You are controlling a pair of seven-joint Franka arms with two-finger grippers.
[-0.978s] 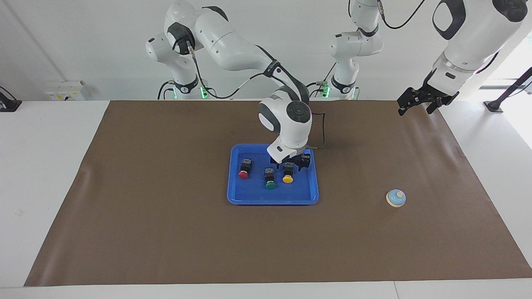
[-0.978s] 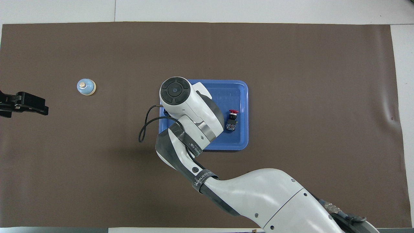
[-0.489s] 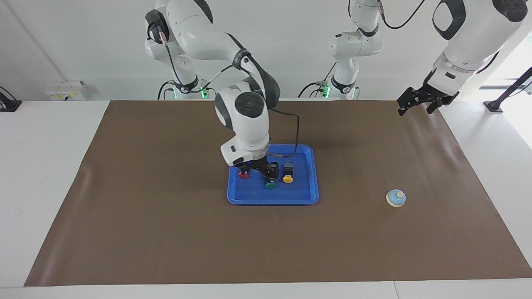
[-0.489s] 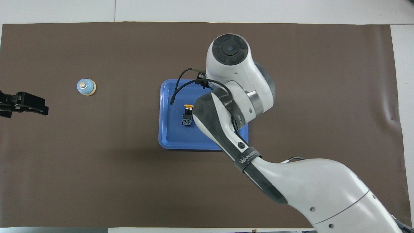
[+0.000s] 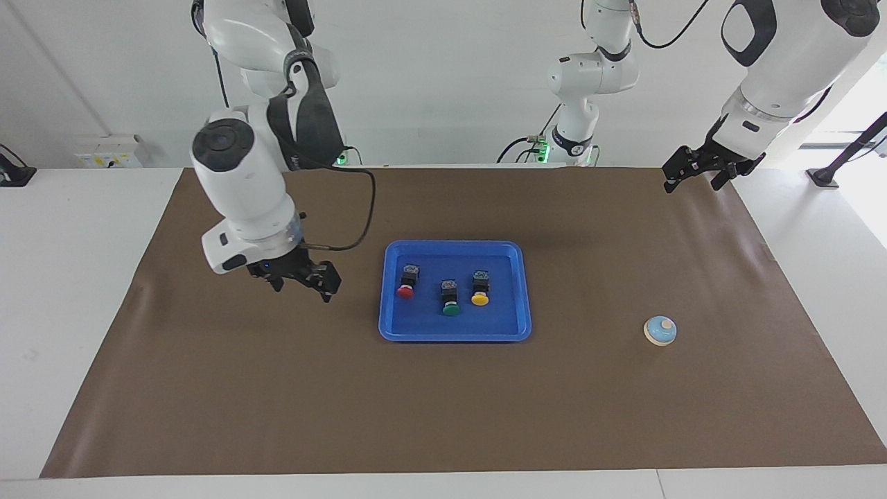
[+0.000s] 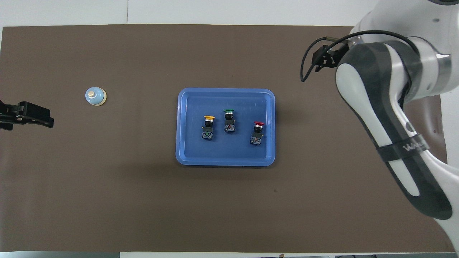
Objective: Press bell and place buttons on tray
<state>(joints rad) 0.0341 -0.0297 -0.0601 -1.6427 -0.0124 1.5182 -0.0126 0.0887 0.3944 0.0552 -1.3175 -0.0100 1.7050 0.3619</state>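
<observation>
Overhead view: the blue tray [image 6: 225,159] is seen in the middle of the brown mat [image 6: 143,200]. Three buttons are laid inside the tray, all on their sides, with their round caps pointed away from the robots. The yellow button [image 6: 208,127] is placed toward the left arm's end of the tray. The green button [image 6: 228,121] is found in the middle, a bit farther from the robots than the other two. The red button [image 6: 257,133] is set toward the right arm's end. The buttons are kept apart from each other, and none is touched by a gripper.

The bell [image 6: 95,96] is seen on the mat, well apart from the tray, toward the left arm's end of the table. It is stood upright, with its cream knob on top.

In the facing view, the right gripper [image 5: 303,278] is held up over bare mat beside the tray, toward the right arm's end of the table. Nothing is held in it. Its fingers are seen spread wide apart. A black cable [image 5: 360,208] is looped from the arm's wrist.

The left gripper [image 5: 700,170] is held up over the mat's edge at the left arm's end of the table, where that arm waits. It is well apart from the bell. Nothing is held in it either, and its fingers are seen spread apart.
</observation>
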